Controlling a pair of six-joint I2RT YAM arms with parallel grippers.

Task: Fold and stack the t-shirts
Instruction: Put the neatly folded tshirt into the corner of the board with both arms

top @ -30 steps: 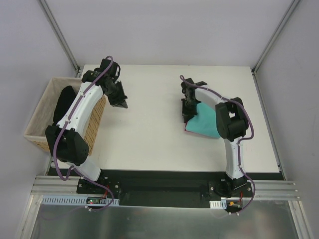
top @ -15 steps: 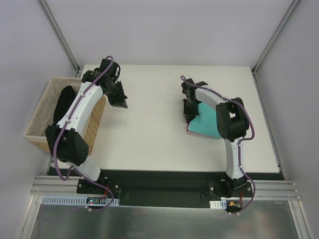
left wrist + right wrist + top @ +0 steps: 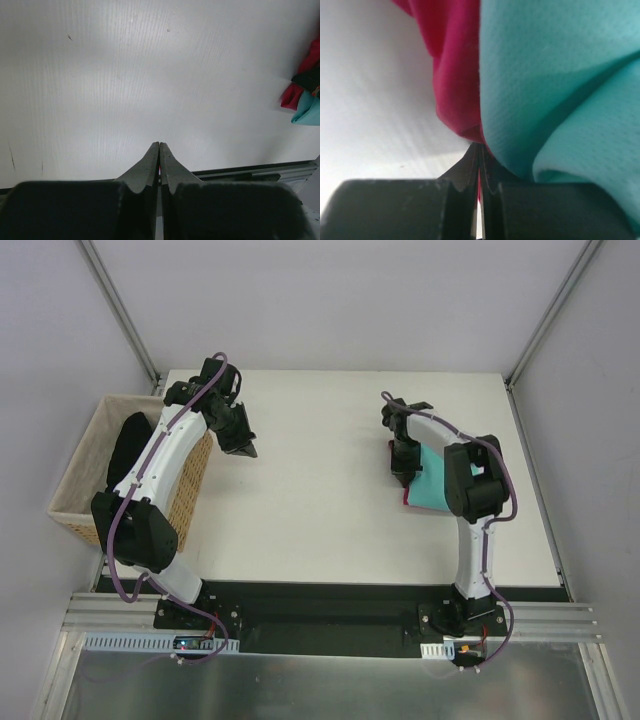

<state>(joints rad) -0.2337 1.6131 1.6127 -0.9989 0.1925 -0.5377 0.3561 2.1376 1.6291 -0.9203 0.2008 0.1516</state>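
The teal t-shirt lies folded on the crimson-pink t-shirt, which shows only as a thin edge, at the right of the table. My right gripper stands at the pile's left edge. In the right wrist view the gripper is shut, pressed against the edge of the pink t-shirt; the teal t-shirt hangs beside it. My left gripper is shut and empty over bare table at the far left. The left wrist view shows the pink and teal cloth far off at the right.
A woven wicker basket stands off the table's left edge, with a dark cloth inside it. The white table ends in a black front rail near the arm bases.
My right gripper has moved right, pushing the shirt pile's left edge ahead of it; the pile now looks narrower. The left arm has not moved.
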